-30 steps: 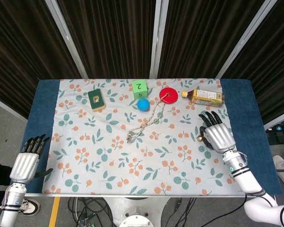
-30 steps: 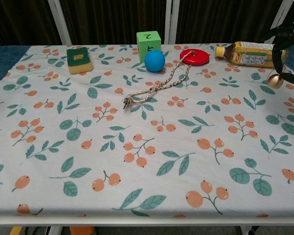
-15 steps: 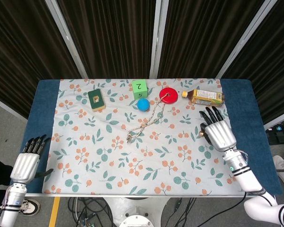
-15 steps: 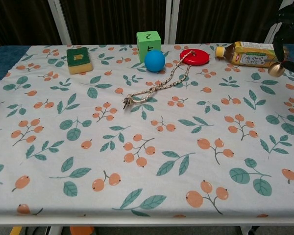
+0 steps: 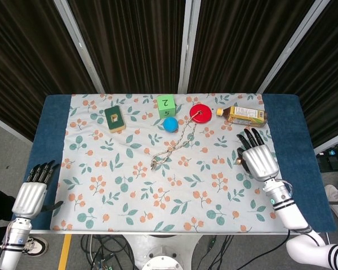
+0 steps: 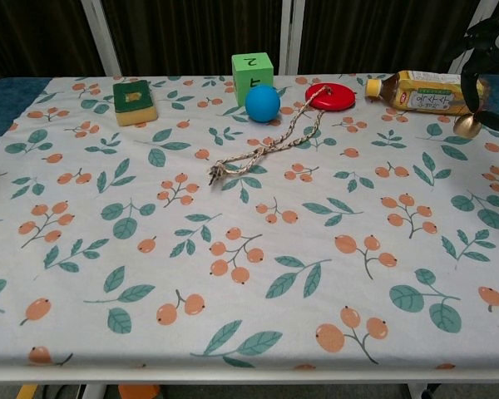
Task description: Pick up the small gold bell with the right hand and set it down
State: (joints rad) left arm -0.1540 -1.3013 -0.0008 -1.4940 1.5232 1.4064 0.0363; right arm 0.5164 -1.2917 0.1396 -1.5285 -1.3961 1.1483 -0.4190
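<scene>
The small gold bell point(image 6: 467, 125) hangs just above the cloth at the table's right side, pinched by my right hand point(image 5: 259, 158). In the head view only a sliver of the bell point(image 5: 238, 161) shows at the hand's left edge. The chest view shows the right hand's dark fingers point(image 6: 480, 43) around the bell's top at the frame's right edge. My left hand point(image 5: 31, 192) hovers off the table's front left corner, fingers straight, holding nothing.
A tea bottle point(image 5: 245, 115) lies just behind the right hand. Left of the bottle stand a red disc point(image 5: 200, 113) with a rope point(image 5: 177, 139), a blue ball point(image 5: 170, 124), a green cube point(image 5: 166, 104) and a green-topped block point(image 5: 115, 118). The floral cloth point(image 5: 158, 191) covers the table.
The right hand still holds the bell above the cloth and has barely moved. The left hand has not moved.
</scene>
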